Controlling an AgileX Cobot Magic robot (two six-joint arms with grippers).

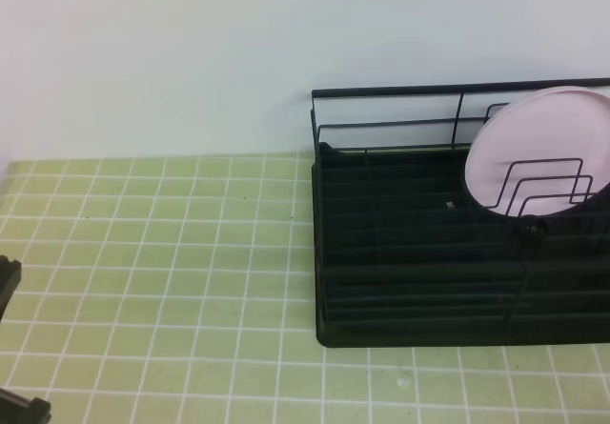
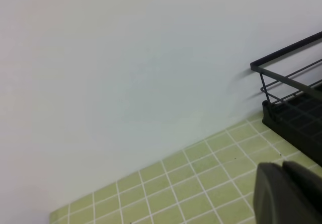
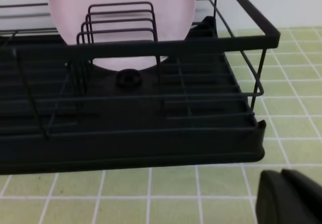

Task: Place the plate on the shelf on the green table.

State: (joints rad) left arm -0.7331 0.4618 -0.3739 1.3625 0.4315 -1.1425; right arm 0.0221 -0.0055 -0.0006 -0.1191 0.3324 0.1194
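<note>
Plate (image 1: 538, 152) stands upright in the shelf (image 1: 410, 252), rigid, smooth (likely slippery, breakable), best taken by its rim; both claws together, empty.

plate (image 1: 538, 152) in shelf (image 1: 410, 252), on green table (image 1: 162, 252)

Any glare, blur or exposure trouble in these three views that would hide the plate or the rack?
Exterior high: soft overall, the plate near washed out, the shelf base crushed to black. Left wrist: mostly blank wall, even light, the dark left gripper blurred at the corner. Right wrist: the sharpest view, the bars readable, no glare on the green table.
</note>
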